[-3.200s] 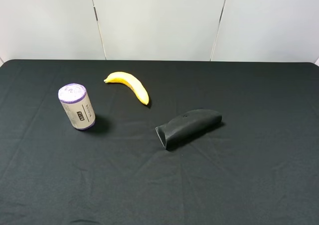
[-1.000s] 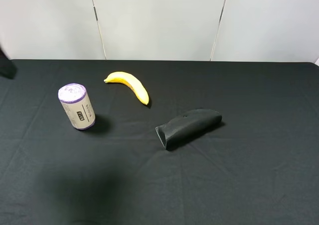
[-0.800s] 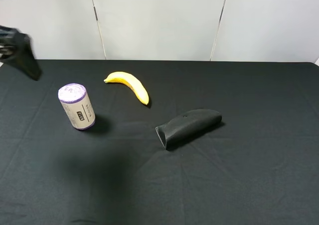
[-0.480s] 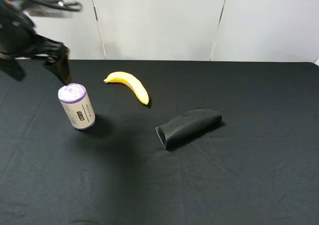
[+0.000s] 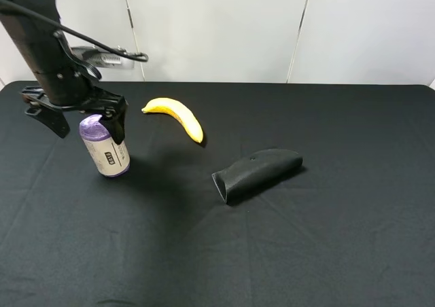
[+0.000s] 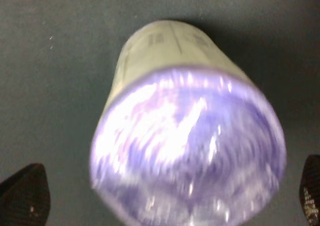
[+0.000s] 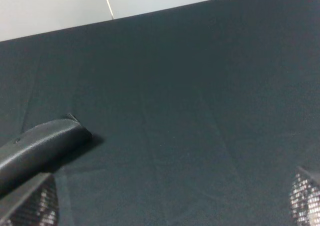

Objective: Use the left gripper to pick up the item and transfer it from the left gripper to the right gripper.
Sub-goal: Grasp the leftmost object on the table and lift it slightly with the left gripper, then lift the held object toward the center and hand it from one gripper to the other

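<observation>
Just one roll [image 5: 111,157], banana [image 5: 178,113], pouch [image 5: 262,170]

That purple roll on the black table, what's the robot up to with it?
The left gripper hangs open over the upright purple roll, one finger on each side, not yet closed on it. The roll stands on the black table. The job is to lift it and hand it to the right gripper, which is open and empty. A banana and a black pouch lie untouched nearby.
</observation>
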`<state>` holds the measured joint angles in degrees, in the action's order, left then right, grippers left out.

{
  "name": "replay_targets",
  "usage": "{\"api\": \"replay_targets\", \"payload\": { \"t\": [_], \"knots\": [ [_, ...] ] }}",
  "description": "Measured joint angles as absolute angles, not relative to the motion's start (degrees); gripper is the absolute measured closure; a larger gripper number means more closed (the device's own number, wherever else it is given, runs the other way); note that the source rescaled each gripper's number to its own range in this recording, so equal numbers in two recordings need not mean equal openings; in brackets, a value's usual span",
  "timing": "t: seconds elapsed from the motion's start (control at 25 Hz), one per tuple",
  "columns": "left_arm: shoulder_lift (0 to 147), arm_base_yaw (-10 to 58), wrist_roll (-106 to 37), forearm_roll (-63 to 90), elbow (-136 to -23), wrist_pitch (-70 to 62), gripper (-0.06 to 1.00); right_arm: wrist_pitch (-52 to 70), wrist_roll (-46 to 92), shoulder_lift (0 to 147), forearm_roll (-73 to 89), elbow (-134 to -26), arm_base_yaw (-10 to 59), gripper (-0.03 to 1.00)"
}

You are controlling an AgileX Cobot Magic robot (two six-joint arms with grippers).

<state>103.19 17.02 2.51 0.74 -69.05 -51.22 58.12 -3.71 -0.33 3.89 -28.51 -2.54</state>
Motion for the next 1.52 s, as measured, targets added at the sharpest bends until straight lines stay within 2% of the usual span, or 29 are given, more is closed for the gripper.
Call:
{"api": "replay_targets", "payload": {
  "t": [0.44,0.6,0.72,0.8,0.92,1.52],
  "knots": [
    [108.62,19.26,2.39,0.81,-69.05,-46.32,-0.06,58.12,-3.71,-0.33,3.89,-28.51,-2.54,-0.03],
    [108.62,19.33,2.34,0.00,-69.05,-46.03,0.01,58.12,-3.71,-0.33,3.89,-28.51,-2.54,-0.03],
    [108.62,19.33,2.34,-0.57,-69.05,-46.03,0.25,58.12,-3.71,-0.33,3.89,-28.51,-2.54,-0.03],
    [108.62,19.33,2.34,-0.61,-69.05,-46.03,0.51,58.12,-3.71,-0.33,3.89,-28.51,-2.54,-0.03],
    [108.62,19.33,2.34,-1.35,-69.05,-46.03,0.94,58.12,-3.71,-0.33,3.89,-28.51,-2.54,-0.03],
    [108.64,19.33,2.34,-1.73,-70.94,-48.76,0.94,58.12,-3.71,-0.33,3.89,-28.51,-2.54,-0.03]
  ]
}}
